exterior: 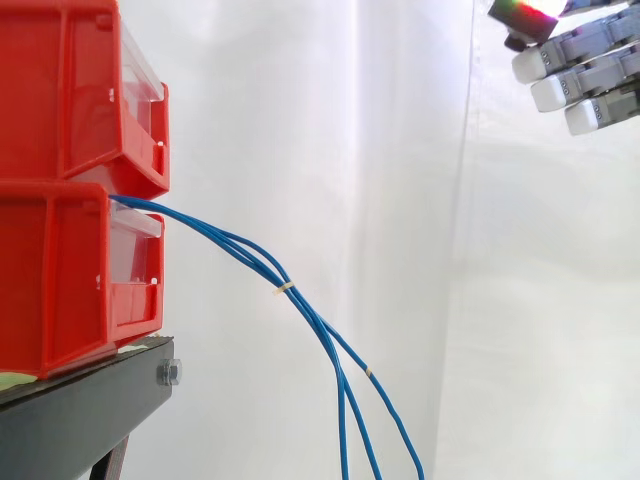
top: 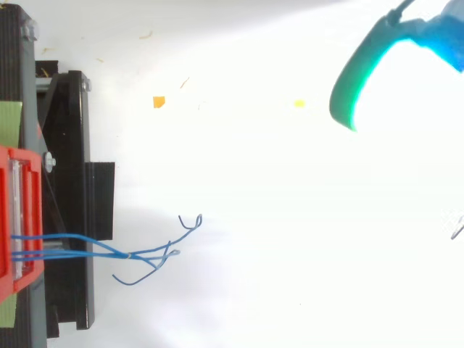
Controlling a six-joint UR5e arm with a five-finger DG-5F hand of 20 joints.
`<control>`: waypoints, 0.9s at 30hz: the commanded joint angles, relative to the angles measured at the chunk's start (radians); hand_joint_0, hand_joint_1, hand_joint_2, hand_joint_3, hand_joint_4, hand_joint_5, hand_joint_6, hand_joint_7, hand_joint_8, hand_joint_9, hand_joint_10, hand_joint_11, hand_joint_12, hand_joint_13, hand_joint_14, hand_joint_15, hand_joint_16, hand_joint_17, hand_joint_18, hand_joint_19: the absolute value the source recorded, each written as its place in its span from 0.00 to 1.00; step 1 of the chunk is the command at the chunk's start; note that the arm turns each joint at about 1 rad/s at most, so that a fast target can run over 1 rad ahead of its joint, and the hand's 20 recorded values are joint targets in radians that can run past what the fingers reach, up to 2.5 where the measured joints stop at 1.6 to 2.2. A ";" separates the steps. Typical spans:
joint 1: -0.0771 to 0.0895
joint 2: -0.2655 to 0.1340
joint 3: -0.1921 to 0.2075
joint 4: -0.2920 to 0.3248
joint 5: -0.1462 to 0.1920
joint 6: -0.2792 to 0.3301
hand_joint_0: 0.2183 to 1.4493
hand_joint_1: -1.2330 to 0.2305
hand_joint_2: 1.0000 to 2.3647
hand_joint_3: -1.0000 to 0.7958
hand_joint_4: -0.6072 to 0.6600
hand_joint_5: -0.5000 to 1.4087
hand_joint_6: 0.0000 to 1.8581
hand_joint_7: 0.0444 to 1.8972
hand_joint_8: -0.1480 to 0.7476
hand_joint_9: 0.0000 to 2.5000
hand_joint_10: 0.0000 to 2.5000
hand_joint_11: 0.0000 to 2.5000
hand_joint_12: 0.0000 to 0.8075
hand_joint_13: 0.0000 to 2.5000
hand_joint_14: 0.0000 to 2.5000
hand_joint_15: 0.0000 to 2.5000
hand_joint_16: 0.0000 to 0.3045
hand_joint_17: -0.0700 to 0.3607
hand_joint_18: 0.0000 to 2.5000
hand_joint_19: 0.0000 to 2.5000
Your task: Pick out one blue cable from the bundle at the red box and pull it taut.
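Note:
Several blue cables [exterior: 250, 255] leave the gap between two stacked red bins [exterior: 60, 290] and droop down to the right, bound by a small yellow tie [exterior: 285, 289]. From above, the cables [top: 109, 250] run right from the red bin [top: 18, 217] and end in loose curled tips. My hand [exterior: 590, 70] is high at the upper right, far from the cables, with straight fingers pointing left and nothing in them. One glowing cyan-green fingertip [top: 359, 72] shows at the top right of the top view.
The bins stand on a black stand [exterior: 80, 410] at the left, seen from above as a black frame [top: 72, 217]. A white curtain hangs behind. An orange scrap [top: 159, 101] and a yellow scrap [top: 299, 104] lie on the white floor.

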 commanded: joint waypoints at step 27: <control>0.062 -0.053 0.001 0.120 0.159 -0.047 0.21 0.42 0.00 0.28 0.65 0.15 0.27 0.37 0.45 0.21 0.00 0.03 0.42 0.20 0.00 0.10 0.17 0.43 0.11 0.17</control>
